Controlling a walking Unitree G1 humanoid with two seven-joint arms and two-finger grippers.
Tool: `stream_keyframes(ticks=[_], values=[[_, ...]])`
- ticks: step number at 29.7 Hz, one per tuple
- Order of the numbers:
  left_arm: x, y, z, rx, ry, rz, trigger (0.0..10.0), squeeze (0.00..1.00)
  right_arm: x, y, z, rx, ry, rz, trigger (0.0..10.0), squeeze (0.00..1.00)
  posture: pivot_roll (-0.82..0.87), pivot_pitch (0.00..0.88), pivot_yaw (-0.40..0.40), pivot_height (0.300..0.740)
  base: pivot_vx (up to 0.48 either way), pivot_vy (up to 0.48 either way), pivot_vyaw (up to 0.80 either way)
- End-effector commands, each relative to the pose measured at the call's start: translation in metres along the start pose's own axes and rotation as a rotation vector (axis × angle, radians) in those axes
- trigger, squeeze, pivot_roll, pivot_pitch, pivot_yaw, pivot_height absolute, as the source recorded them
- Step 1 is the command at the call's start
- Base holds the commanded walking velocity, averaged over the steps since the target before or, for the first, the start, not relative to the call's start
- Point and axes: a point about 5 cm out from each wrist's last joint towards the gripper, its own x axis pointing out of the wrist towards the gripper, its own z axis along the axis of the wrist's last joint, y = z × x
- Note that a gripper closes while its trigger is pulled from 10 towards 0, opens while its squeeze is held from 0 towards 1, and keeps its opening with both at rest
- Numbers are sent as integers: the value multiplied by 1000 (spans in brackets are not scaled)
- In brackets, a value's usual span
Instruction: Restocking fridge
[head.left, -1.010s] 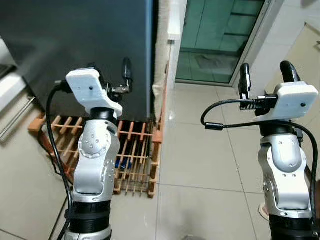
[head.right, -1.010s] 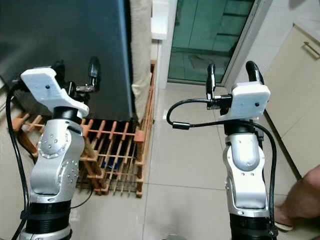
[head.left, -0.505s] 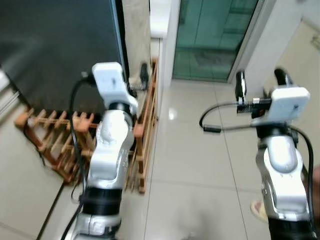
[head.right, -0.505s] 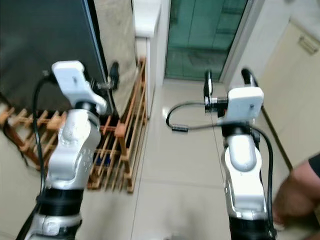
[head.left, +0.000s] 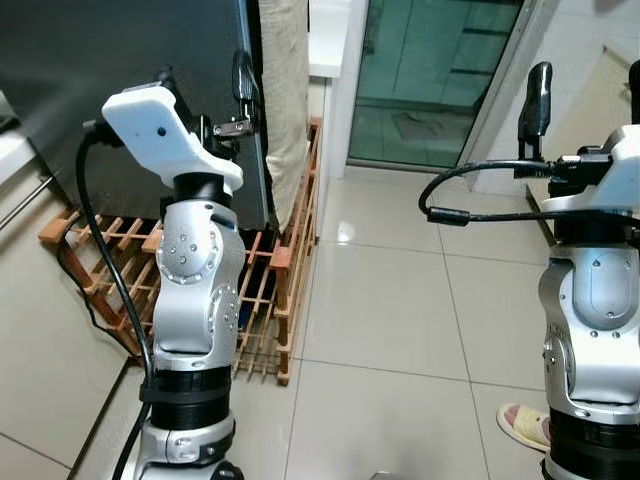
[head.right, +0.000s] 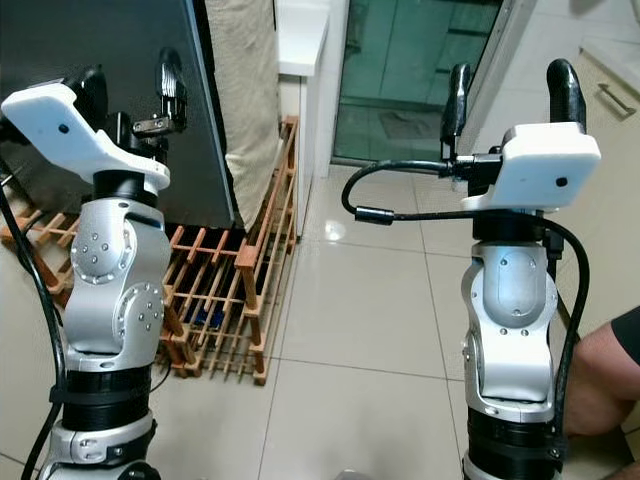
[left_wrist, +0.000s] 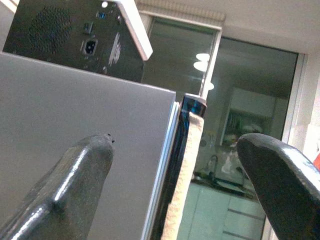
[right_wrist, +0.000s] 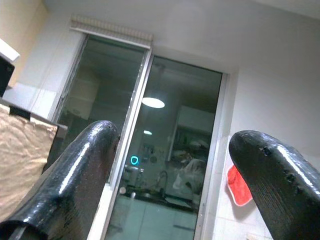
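While the fridge (head.left: 120, 90) is being faced:
Left gripper (head.right: 128, 88): being held spread, raised beside fridge.
Right gripper (head.right: 508, 95): being held spread, empty.

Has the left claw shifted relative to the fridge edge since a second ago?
Yes. The left claw went from the dark fridge face toward its right edge, near the beige cloth.

My left tool (left_wrist: 170, 200) has glossy black fingers (left_wrist: 75, 185). At ten o'clock I see the fridge (head.left: 110, 90), dark, smooth and matt, with coarse beige cloth (head.left: 285, 90) hanging beside it. Below stands a bare wooden rack (head.left: 270, 300) on glossy pale floor tiles (head.left: 400, 300). The door (head.left: 430, 70) is greenish glass.
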Motion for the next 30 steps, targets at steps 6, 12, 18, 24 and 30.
stream_keyframes(ticks=[6, 12, 18, 24, 30], values=[[3, -11, 4, -2, -24, -36, 10000, 0, 0, 3, 1, 4, 5, 13, 10000, 0, -165, 0, -12, 740, 472, 0, 0], [3, -8, 0, -1, -1, -13, 10000, 0, -3, 6, -4, 9, 29, 34, 10000, 0, -167, 0, -14, 740, 472, 0, 0], [3, -3, -2, -3, 7, 22, 10000, 0, -4, 7, -6, 12, 44, 49, 10000, 0, -167, 0, -17, 740, 461, 0, 0], [3, 2, -4, 2, 23, 59, 10000, 0, -6, 9, -9, 15, 57, 63, 10000, 0, -166, 0, -19, 740, 0, 0, 0], [3, 6, -11, 17, 67, 82, 10000, 0, -10, 11, -14, 25, 85, 83, 10000, 0, -166, 0, -19, 740, 0, 0, 0]])
